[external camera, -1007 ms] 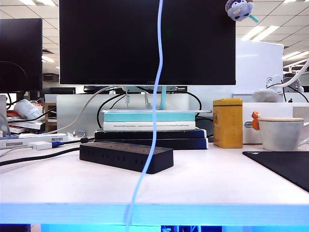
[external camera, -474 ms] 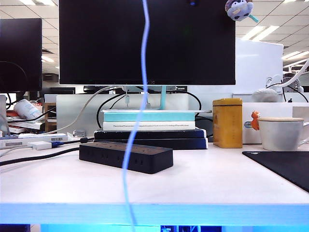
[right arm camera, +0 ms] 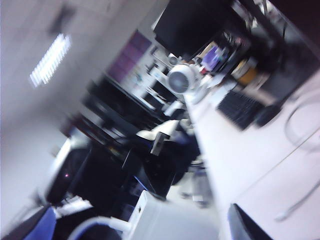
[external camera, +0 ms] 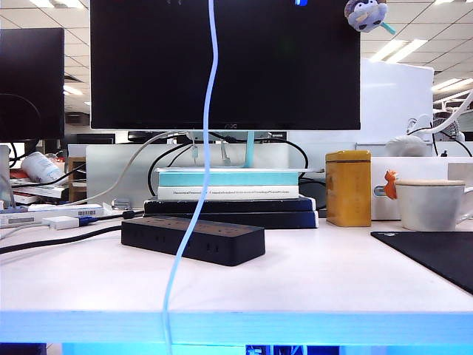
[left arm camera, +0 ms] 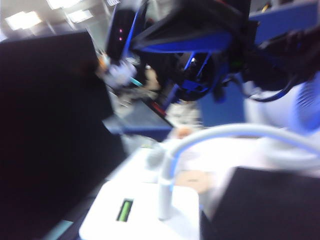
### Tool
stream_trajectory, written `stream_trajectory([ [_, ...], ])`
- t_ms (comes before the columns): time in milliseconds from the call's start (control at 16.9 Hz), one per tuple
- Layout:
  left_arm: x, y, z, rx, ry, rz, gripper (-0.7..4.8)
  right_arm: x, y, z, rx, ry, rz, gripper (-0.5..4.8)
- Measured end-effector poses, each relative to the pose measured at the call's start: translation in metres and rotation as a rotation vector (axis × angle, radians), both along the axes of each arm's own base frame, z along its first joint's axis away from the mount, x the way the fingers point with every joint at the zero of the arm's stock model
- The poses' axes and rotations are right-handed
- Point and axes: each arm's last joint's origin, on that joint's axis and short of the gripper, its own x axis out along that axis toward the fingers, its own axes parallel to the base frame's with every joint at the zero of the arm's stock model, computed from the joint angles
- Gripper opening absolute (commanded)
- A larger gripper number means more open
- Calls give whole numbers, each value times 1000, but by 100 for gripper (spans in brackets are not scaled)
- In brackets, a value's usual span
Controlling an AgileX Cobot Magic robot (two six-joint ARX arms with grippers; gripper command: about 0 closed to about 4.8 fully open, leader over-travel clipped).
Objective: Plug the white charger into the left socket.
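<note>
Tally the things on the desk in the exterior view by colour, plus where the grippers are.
Black: 2, the power strip and mat.
Yellow: 1, the tin.
White: 2, the mug and hanging cable.
Total of these: 5.
Left gripper holds the white charger; right gripper unseen.

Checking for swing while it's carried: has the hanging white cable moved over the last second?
Yes. The white cable has drifted left across the monitor, toward the power strip's left end.

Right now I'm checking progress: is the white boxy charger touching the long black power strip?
Apart. The exterior view shows the power strip bare, only the cable hanging before it; the left wrist view shows the charger aloft.
</note>
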Motion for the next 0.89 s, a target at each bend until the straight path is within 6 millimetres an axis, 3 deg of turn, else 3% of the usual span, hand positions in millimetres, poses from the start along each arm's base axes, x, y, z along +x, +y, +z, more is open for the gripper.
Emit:
stream_trajectory([
  [296, 0, -1, 3, -121, 196, -68, 119, -5, 2, -3, -62, -286, 154, 479],
  [533, 0, 4, 9, -130, 263, -160, 119, -8, 10, -15, -68, -290, 190, 479],
  [651, -3, 7, 23, -141, 273, -217, 114, -11, 23, -30, -74, -263, 229, 479],
  [888, -4, 9, 26, -136, 313, -272, 79, -28, 59, -31, -54, -335, 322, 479],
])
